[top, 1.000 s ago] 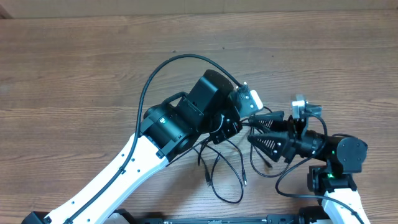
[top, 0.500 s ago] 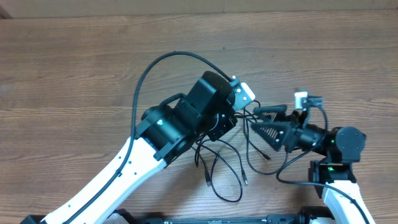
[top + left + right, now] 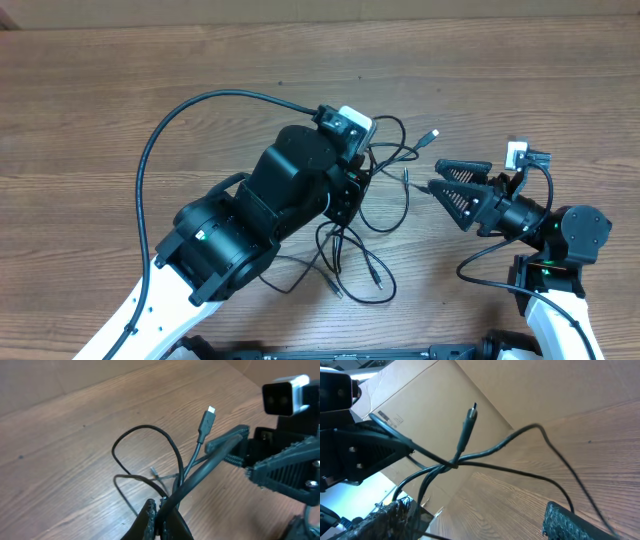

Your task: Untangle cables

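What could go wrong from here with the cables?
1. The left claw is shut on several cables at once; pulling may tighten their crossing.
2. The right claw is open facing that crossing and could close on two strands.
3. Loose loops run beneath the left arm and may snag.

Left arm (image 3: pixel 250 220) reaches from lower left of frame toward centre, wrist bent over. My left gripper (image 3: pixel 161 512) is clamped tight on the cables (image 3: pixel 205 424). Right arm (image 3: pixel 570 240) sits lower right; right gripper (image 3: pixel 437 176) points left, jaws spread wide.
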